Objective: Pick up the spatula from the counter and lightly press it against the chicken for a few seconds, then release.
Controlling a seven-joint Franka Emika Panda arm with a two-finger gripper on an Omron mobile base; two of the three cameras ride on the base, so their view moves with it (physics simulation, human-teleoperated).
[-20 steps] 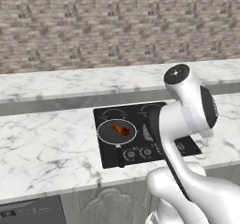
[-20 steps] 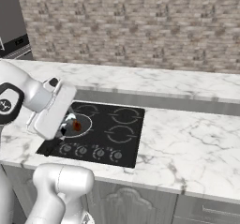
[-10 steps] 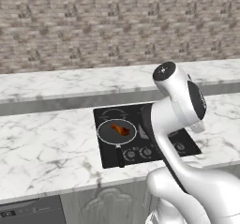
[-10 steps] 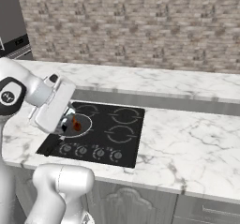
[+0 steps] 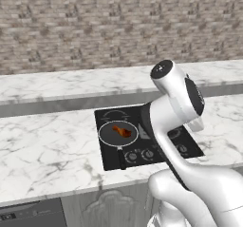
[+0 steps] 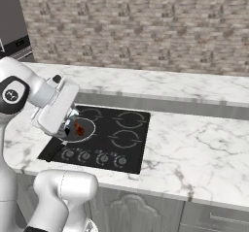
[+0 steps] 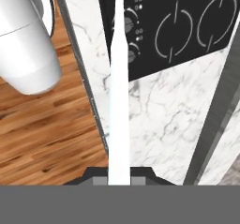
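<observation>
Pinches the white spatula (image 7: 118, 87) between narrowly closed gripper (image 7: 118, 176) fingers, over the marble counter (image 7: 159, 110) edge. Runs the handle up toward the black cooktop (image 7: 178, 26) knobs; markings beside them too small to read. Farther on, chicken (image 5: 122, 131) in the pan (image 5: 108, 137) at the cooktop's left; blade contact impossible to tell. Brick wall (image 5: 95, 26) behind.

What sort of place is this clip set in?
A simulated kitchen: a black cooktop with knobs set into a marble counter, a pan holding chicken on one burner, and a brick wall behind.
</observation>
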